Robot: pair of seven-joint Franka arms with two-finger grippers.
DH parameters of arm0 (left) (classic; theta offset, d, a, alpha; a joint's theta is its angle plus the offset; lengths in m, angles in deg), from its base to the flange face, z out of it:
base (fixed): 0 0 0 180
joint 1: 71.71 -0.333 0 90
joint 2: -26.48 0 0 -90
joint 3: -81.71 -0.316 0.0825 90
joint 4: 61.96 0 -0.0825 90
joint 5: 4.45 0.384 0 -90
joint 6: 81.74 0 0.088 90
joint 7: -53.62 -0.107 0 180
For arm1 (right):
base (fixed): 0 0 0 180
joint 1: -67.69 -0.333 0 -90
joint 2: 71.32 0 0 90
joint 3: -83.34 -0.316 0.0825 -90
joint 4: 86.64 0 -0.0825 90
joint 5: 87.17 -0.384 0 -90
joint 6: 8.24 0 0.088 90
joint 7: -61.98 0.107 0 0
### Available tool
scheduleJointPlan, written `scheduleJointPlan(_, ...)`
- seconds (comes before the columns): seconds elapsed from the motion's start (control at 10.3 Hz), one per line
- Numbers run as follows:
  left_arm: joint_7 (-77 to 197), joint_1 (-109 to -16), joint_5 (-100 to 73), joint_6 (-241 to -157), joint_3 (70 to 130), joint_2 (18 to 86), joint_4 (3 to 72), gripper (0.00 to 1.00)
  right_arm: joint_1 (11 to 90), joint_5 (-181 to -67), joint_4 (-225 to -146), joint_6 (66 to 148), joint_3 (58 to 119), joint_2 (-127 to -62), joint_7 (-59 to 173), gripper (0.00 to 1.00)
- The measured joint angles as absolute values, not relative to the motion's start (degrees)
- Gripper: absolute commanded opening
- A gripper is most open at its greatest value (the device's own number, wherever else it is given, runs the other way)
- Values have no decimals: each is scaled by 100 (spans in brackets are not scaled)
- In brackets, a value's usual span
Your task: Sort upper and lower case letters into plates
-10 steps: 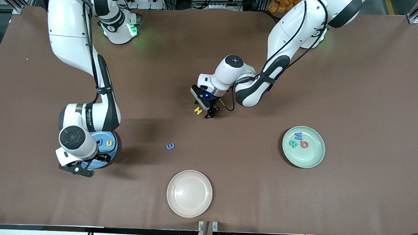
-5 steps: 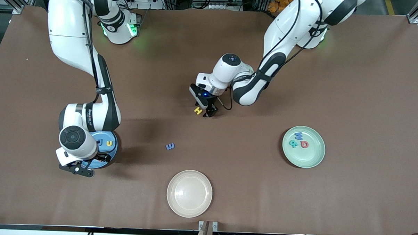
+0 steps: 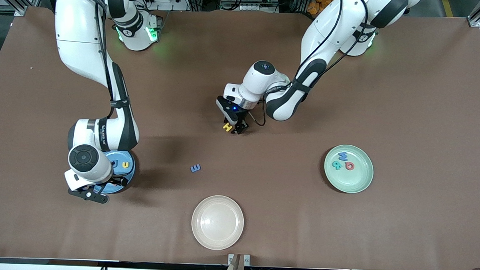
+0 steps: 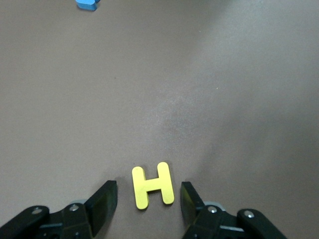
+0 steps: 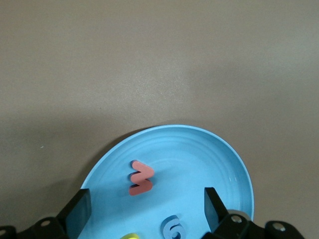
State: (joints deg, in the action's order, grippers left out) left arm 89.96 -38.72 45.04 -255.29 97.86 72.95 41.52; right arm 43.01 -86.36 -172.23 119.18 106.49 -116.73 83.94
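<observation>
A yellow H [image 3: 227, 127] [image 4: 153, 185] lies flat on the brown table near its middle. My left gripper [image 3: 233, 128] [image 4: 148, 195] is down at the table with a finger on each side of the H, a small gap showing at both sides. A blue letter [image 3: 195, 168] [image 4: 87, 4] lies loose, nearer the front camera. The mint green plate [image 3: 358, 184] holds three letters. My right gripper [image 3: 116, 181] [image 5: 147, 209] hangs open over the blue plate [image 3: 130, 174] [image 5: 219, 149], which holds a red letter [image 5: 141, 178], a blue one [image 5: 173, 228] and a yellow one [image 3: 125, 164].
A cream-white plate [image 3: 217, 238] with nothing in it sits near the table's front edge. Bare brown table surrounds the H and the loose blue letter.
The left gripper's fingers have drawn in around the yellow H and the left arm has shifted slightly. The right arm has not moved.
</observation>
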Motion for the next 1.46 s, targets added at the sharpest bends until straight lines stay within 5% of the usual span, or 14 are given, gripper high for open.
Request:
scheduleJointPlan(0.58, 9409, -3814, 4504, -25518, 9770, 7364, 4008, 56, 4291, -8636, -17223, 11918, 10640, -11673, 8394, 100)
scheduleJointPlan(1.07, 9411, -3794, 4504, -25525, 9767, 7374, 3962, 22, 4291, -8636, -17226, 11918, 10640, -11673, 8394, 100)
scheduleJointPlan(1.17, 9412, -3790, 4504, -25525, 9767, 7371, 3949, 5, 4291, -8636, -17229, 11918, 10640, -11674, 8394, 100)
scheduleJointPlan(1.46, 9412, -3789, 4504, -25534, 9754, 7373, 3943, 0, 4290, -8636, -17232, 11918, 10638, -11674, 8394, 100)
